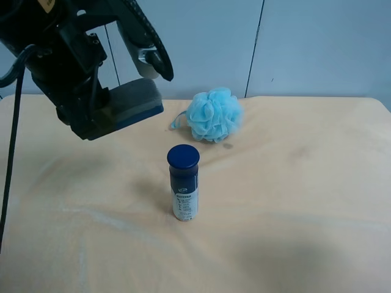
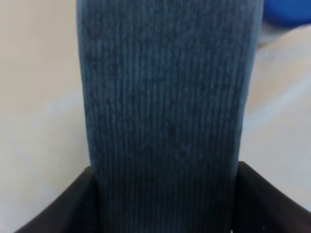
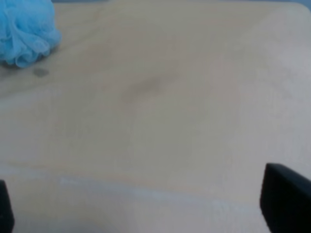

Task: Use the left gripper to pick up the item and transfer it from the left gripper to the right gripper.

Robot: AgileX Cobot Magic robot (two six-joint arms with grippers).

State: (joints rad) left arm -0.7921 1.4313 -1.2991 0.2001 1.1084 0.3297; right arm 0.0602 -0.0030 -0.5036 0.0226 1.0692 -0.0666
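Count: one item, one bottle, one bath puff, two grippers (only one of them visible from the high camera).

Item [image 1: 135, 101]: a flat grey-blue block, held clear of the table [image 1: 305, 183] at the high view's upper left. It was roughly level, and its free end pointed toward the bath puff [image 1: 212, 114]. In the left wrist view the item [image 2: 167, 107] filled most of the frame, showing ribbed fabric.

Left gripper [image 1: 101, 116]: pressed together on one end of the item. A black finger [image 2: 63, 208] sat tight against each long side in the wrist view. A black cable [image 1: 12, 134] hung down from the arm at the frame's left edge.

Right gripper [image 3: 146, 211]: spread wide and holding nothing. Only the finger edges showed at the two sides of the right wrist view, one [image 3: 286, 204] clearly, with bare cloth between them. It was not seen from the high camera.

Surroundings: the bottle [image 1: 183, 183], white with a dark blue cap, stood upright near the table's middle, apart from the puff. The light blue mesh puff lay farther back near the table's far edge. It also appeared in a corner of the right wrist view [image 3: 24, 31]. A small dark spot [image 1: 227, 145] marked the cloth just beside it. The table was covered in pale peach cloth, with grey-blue wall panels behind it.

Obstructions: the bottle and the puff both stood on the table lower than the held item, and neither touched it.
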